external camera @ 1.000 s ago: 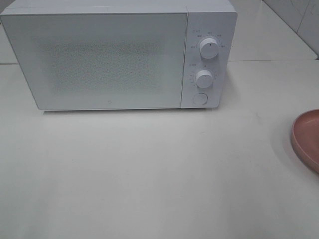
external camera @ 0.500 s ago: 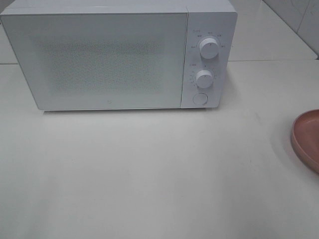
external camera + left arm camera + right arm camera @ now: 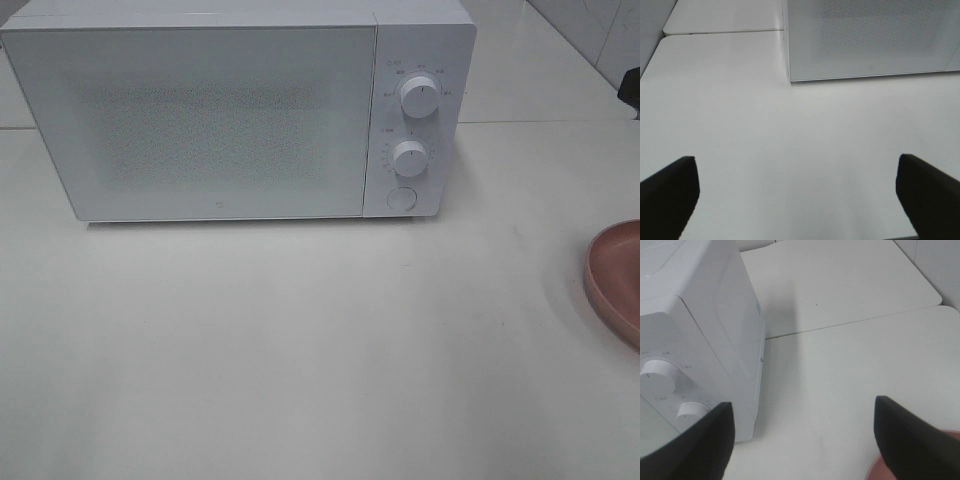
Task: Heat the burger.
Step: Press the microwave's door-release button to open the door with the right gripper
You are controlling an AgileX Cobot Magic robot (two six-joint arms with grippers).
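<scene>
I can't see the burger. Only the rim of a pink plate (image 3: 612,280) shows at the right edge of the surface (image 3: 300,350), well apart from the microwave (image 3: 220,120), and I judge the burger sits there out of frame. The microwave's door is shut. The left gripper (image 3: 796,167) and right gripper (image 3: 804,405) are both released and empty. I'd press the round button (image 3: 401,199) squarely with the right one, keeping the left clear of the door's swing.

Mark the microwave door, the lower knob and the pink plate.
microwave door (image 3: 200,120), exterior high view, middle of the speckled front panel.
lower knob (image 3: 409,158), exterior high view, centre of the knob's face.
pink plate (image 3: 615,275), exterior high view, bare inner surface near the picture's right edge.
</scene>
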